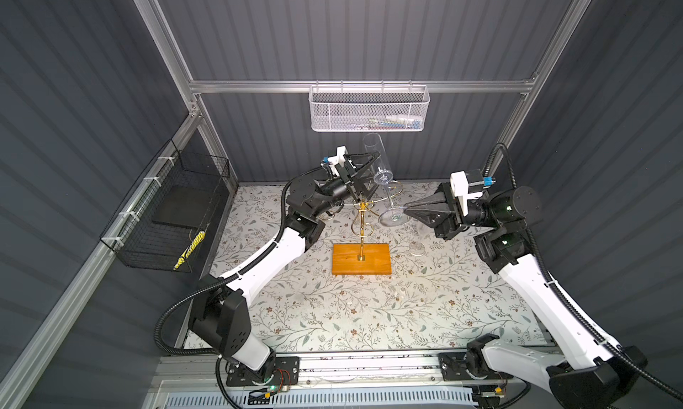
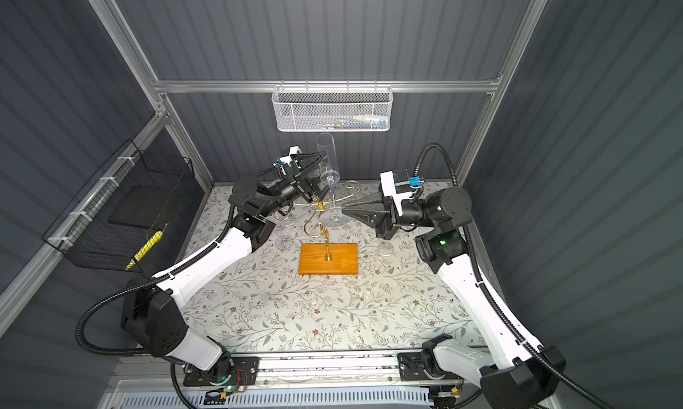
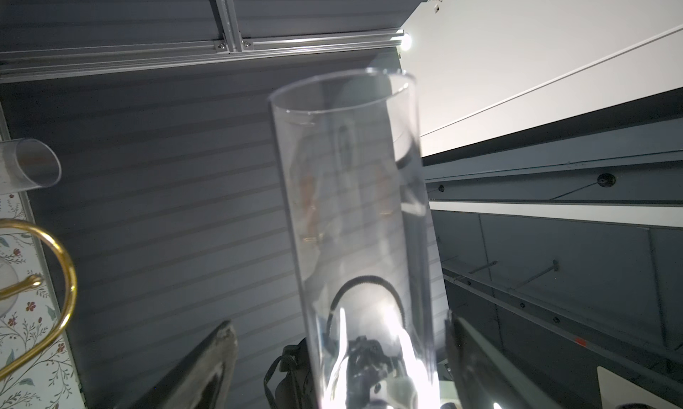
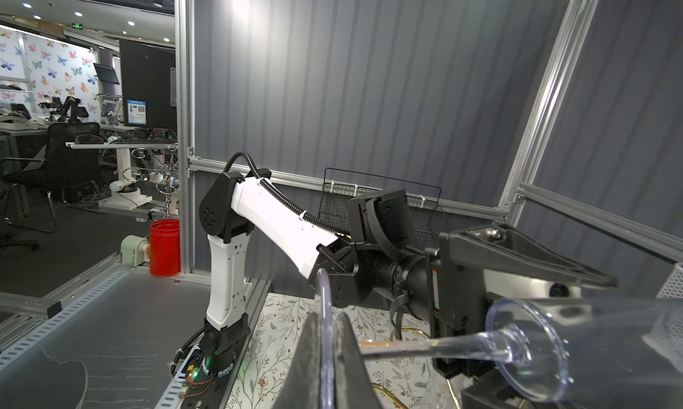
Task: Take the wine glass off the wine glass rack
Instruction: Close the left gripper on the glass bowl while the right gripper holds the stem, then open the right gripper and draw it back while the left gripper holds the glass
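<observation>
We judge the task well under way but not finished. The wine glass [image 1: 372, 144] is up in the air above the wine glass rack [image 1: 362, 237]. It is tilted, with its bowl toward the back wall and its foot [image 1: 392, 217] toward the right arm.

The right pincer [image 1: 405, 208] is clamped on the edge of that foot. Its wrist view shows the clear disc edge-on between the two closed fingers. The left pincer [image 3: 338, 326] stands apart, one finger on each side of the bowl with a plain gap on one side, so we take it as closing to take hold rather than carrying.

A gold scroll arm [image 3: 72, 289] curls near the bowl, and we cannot tell whether the stem is fully clear of the wire. What is left, as we read it, is to draw the glass clear of the arms and set it down. Another clear glass [image 3: 33, 163] shows beside the rack.

The worktop [image 1: 332, 314] wears a pale floral cover, and the rack's orange-brown wooden base [image 1: 345, 261] sits near its middle. Dark ribbed panels in an aluminium frame wall the cell. A white mesh basket [image 1: 369, 111] hangs on the back rail and a black wire basket [image 1: 173, 211] on the left side.
</observation>
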You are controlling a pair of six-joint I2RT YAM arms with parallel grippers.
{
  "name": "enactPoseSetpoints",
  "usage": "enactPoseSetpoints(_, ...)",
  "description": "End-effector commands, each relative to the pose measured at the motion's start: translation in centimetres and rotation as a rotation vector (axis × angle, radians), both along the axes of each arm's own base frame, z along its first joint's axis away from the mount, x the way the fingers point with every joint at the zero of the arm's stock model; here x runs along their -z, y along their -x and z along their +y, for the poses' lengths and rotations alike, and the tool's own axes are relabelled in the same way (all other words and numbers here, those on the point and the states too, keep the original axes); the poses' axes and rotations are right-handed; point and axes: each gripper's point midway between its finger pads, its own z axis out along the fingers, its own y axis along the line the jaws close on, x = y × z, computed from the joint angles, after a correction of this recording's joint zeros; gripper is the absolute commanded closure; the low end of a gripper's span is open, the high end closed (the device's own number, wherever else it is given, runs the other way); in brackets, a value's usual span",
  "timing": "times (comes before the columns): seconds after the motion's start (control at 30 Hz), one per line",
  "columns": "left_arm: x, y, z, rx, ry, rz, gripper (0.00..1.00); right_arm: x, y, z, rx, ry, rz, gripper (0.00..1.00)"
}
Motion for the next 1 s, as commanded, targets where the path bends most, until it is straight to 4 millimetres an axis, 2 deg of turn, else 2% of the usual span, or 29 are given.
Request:
enactPoseSetpoints(0.0,-2.4,1.0,0.1,0.014,0.051,-0.058,0.13,-0.4,0.9,-0.1,-0.013,-0.007,-0.059,1.00)
enactPoseSetpoints(0.17,-2.7,1.1,0.3,0.012,0.059,-0.064,0.20,-0.2,1.1,0.1,-0.025,-0.003,-0.056,1.00)
enactPoseSetpoints(0.3,-2.7,1.2,0.3,0.013,0.067,-0.067,0.29,0.1,1.2,0.3,-0.033,0.005,-0.052,1.00)
enactPoseSetpoints(0.33,-2.7,1.1,0.3,0.012,0.068,-0.067,0.32,-0.5,2.2,-0.1,-0.033,-0.003,-0.078,1.00)
enactPoseSetpoints(0.4,-2.7,1.2,0.4,0.011,0.070,-0.066,0.37,-0.5,2.5,-0.1,-0.035,0.000,-0.083,1.00)
enactPoseSetpoints(0.73,-2.9,1.3,0.6,0.006,0.086,-0.068,0.54,0.2,2.6,0.0,-0.034,0.016,-0.077,1.00)
enactPoseSetpoints(0.97,-3.3,1.6,0.8,0.007,0.095,-0.077,0.60,0.3,2.6,0.1,-0.034,0.018,-0.079,1.00)
